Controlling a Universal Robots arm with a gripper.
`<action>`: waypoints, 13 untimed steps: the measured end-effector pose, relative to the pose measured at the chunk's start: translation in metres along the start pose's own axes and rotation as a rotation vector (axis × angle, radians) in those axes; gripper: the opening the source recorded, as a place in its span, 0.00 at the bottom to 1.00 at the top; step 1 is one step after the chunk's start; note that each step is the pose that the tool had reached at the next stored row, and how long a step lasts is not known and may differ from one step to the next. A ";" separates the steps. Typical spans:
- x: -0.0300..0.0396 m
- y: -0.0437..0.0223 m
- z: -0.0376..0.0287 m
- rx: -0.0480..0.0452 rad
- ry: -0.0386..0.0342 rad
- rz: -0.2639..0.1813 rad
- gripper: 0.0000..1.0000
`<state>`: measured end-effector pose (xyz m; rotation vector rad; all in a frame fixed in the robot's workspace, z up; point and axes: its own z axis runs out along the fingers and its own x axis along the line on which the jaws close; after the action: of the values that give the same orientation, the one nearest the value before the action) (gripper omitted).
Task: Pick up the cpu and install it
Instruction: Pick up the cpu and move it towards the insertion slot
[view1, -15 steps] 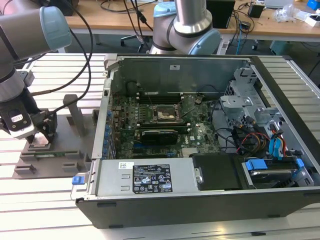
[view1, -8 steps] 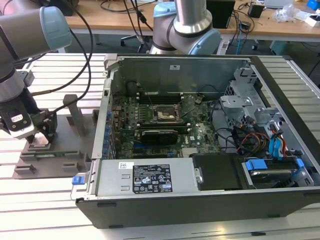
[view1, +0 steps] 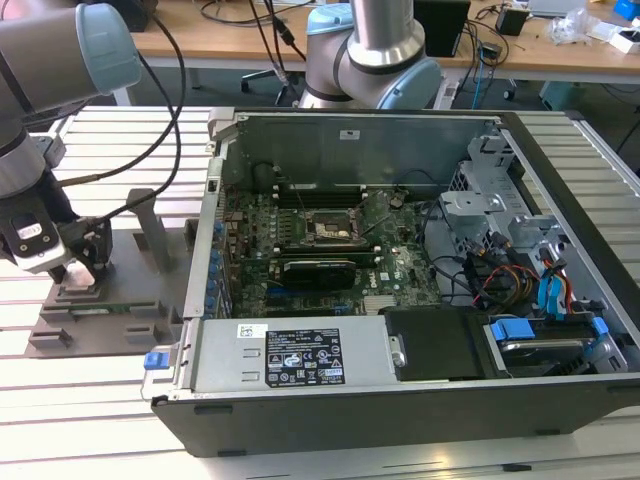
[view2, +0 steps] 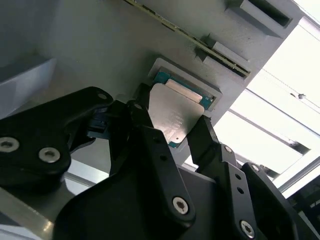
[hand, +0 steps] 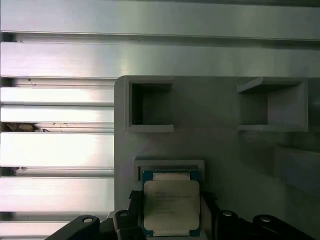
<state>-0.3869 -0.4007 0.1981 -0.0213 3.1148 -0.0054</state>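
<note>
Pinching flat square silvery cpu (hand: 171, 206) btwn black fingers (view2: 202, 140), seated in matte grey fixture (hand: 215, 155) recess, ribbed metal table (hand: 55, 150)

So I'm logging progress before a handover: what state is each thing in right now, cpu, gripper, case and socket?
cpu: lies flat in a pocket of the grey holder, metal top up, not installed.
gripper: low over the cpu at the holder.
computer case: on its side, cover off, insides exposed.
socket: inside the case, seems to hold no chip.
</note>
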 end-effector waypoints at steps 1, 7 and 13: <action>-0.0001 0.0000 -0.0017 0.0000 -0.0001 0.000 0.55; -0.0003 0.0000 -0.0100 -0.0001 0.0000 0.000 0.55; -0.0010 -0.0001 -0.0379 0.0000 -0.0001 0.000 0.55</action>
<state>-0.3869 -0.4007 0.2359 -0.0213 3.1148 -0.0054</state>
